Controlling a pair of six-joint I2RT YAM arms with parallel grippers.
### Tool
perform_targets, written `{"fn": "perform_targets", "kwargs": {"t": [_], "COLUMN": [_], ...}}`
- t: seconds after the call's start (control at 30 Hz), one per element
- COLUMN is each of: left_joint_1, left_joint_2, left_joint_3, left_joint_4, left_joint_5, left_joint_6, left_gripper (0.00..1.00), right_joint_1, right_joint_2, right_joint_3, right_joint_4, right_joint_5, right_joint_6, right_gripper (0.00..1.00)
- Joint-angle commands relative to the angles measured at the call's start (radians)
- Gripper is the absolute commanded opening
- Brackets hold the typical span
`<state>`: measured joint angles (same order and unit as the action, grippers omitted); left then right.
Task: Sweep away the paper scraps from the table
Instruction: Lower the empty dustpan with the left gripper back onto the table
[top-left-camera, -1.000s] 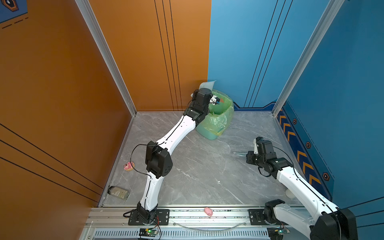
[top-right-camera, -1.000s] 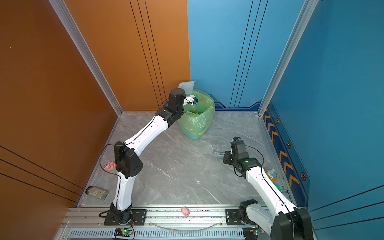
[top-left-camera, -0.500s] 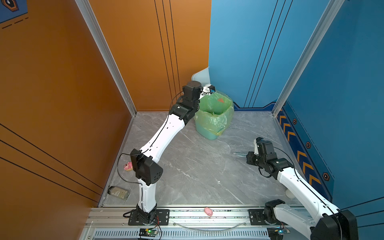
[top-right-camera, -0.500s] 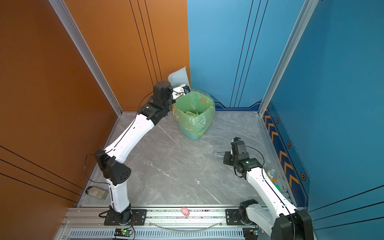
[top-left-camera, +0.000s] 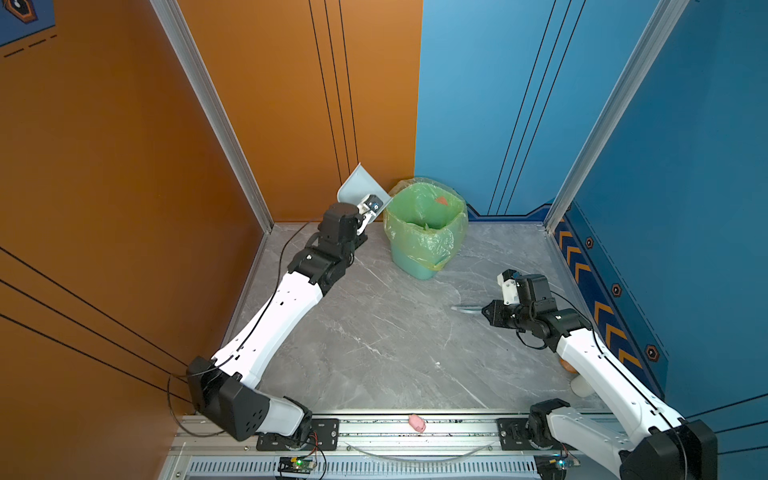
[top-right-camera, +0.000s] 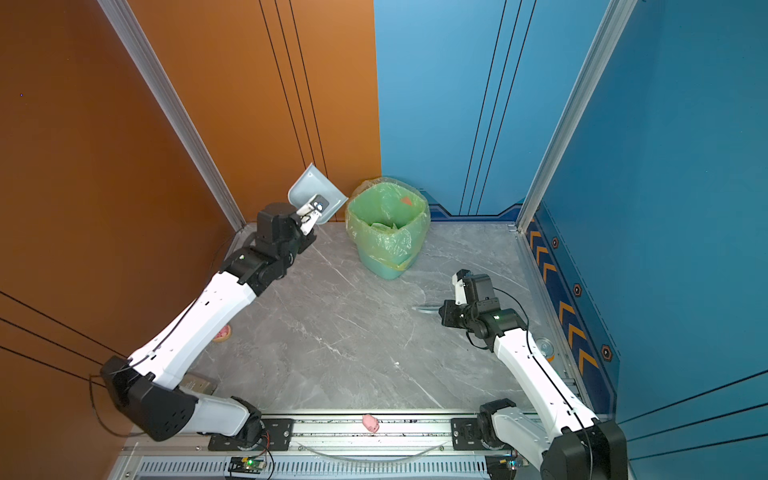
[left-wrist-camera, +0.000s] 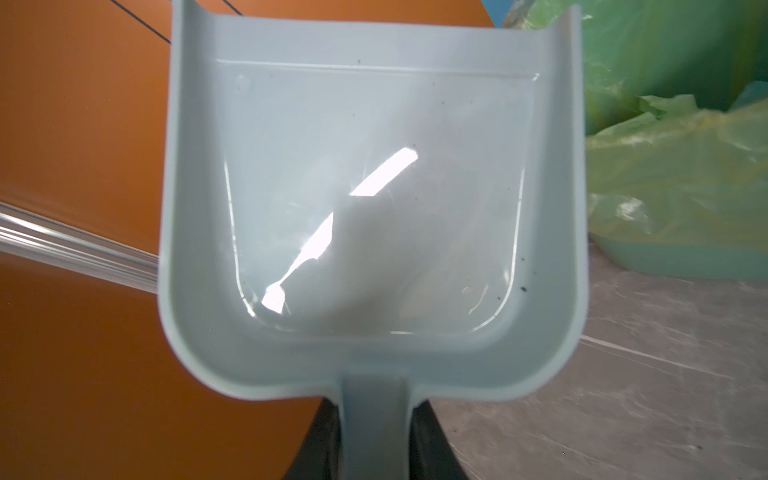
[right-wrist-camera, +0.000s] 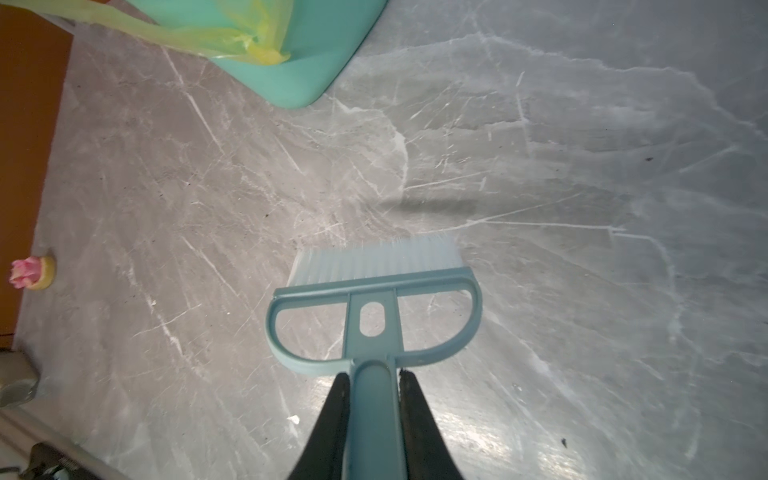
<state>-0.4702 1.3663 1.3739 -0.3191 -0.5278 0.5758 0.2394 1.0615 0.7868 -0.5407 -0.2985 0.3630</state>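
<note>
Left claw (left-wrist-camera: 376, 411) clamps the dustpan (left-wrist-camera: 374, 187) beside the bin (top-left-camera: 417, 268); right claw (right-wrist-camera: 374, 378) clamps the brush (right-wrist-camera: 374, 282)

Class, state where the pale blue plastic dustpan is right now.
In both top views the pale blue plastic dustpan is held up at the back left by the left gripper, just left of the green-lined bin.

From my station I see flat panels closing in the table (top-left-camera: 386, 340), whose grey veined top serves as the floor. The orange left wall (top-left-camera: 104, 187) meets an orange far panel (top-left-camera: 291, 104); beside that stand a blue far panel (top-left-camera: 478, 104) and the blue right wall (top-left-camera: 706, 166). Thin black lines cross them all. Aluminium posts (top-left-camera: 209, 104) mark the two far corners. A dark skirting (top-left-camera: 598, 307) with orange chevrons lines the right wall's foot. The light is even, paler high on the blue far panel.
</note>
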Motion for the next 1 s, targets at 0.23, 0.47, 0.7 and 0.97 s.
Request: {"fn": "perform_targets", "kwargs": {"t": [0.23, 0.47, 0.7, 0.97], "left_joint_1": [-0.018, -0.104, -0.18, -0.245], "left_joint_2": [-0.244, -0.248, -0.153, -0.001], "left_joint_3": [-0.45, -0.605, -0.662, -0.634], "left_joint_4": [-0.013, 0.044, 0.175, 0.239], "left_joint_5": [0.188, 0.186, 0.22, 0.232], "left_joint_6": [-0.33, -0.385, -0.437, -0.464], "left_gripper": [0.0, 0.0, 0.0, 0.0], "right_joint_1": [0.009, 0.01, 0.012, 0.011], "right_joint_2": [0.061, 0.114, 0.168, 0.195], "right_joint_3": [0.04, 0.064, 0.071, 0.081], "right_joint_4": [-0.024, -0.037, -0.064, -0.077], "right_joint_5": [-0.159, -0.244, -0.289, -0.311], "right_joint_6": [-0.007, -0.018, -0.029, -0.037], "right_gripper": [0.0, 0.0, 0.0, 0.0]}}
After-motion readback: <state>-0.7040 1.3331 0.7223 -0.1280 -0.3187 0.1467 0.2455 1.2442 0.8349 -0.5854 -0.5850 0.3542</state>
